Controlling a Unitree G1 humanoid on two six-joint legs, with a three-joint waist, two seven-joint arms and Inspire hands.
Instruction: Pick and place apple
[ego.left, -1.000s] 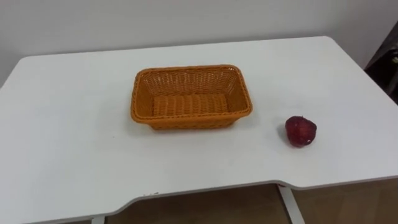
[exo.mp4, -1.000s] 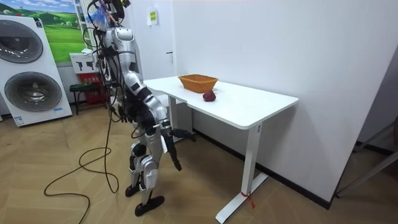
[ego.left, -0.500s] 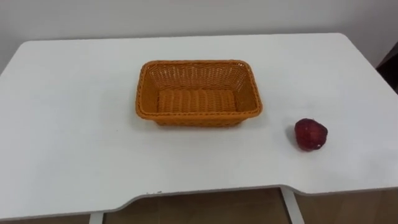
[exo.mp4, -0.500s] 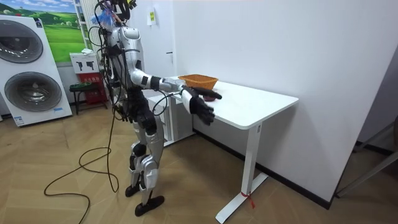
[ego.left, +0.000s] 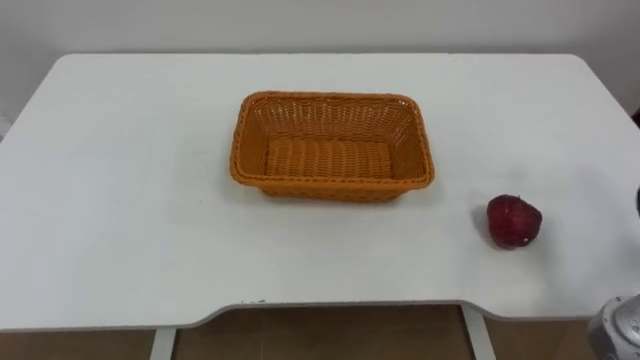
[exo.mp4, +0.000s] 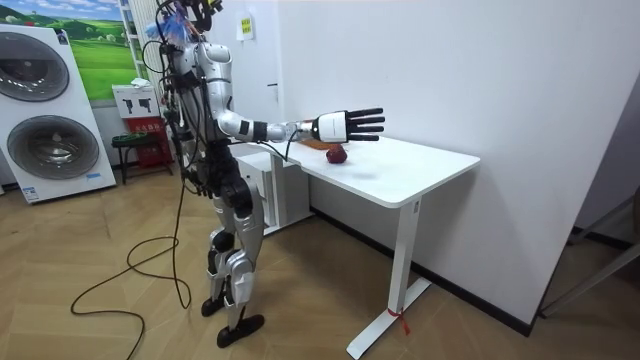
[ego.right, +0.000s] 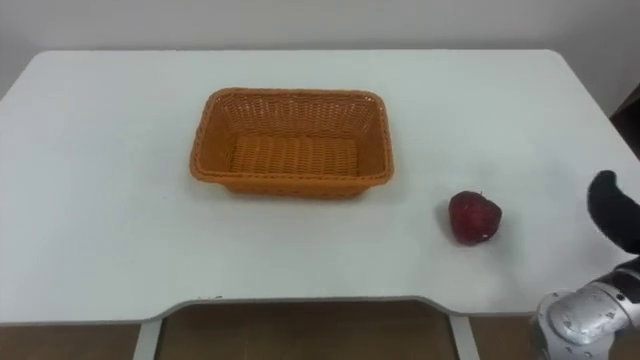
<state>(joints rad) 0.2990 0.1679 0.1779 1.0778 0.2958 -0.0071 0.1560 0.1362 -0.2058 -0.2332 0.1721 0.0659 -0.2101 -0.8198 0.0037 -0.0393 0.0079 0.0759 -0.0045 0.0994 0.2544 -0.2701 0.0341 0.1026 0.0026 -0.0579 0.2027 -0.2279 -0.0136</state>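
Raised from beside the robot's body, the right hand (exo.mp4: 350, 124) now stretches out above the desk (ego.left: 120, 200), fingers straight and holding nothing. The apple (ego.left: 514, 221) lies untouched on the desk at the frame's lower right, apart from the empty basket (ego.left: 330, 186) at centre. Grasping and placing both remain.

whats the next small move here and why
Probably lower the right robot hand toward the apple: the hand is open, raised above the table to the apple's right, and the apple lies untouched outside the basket.
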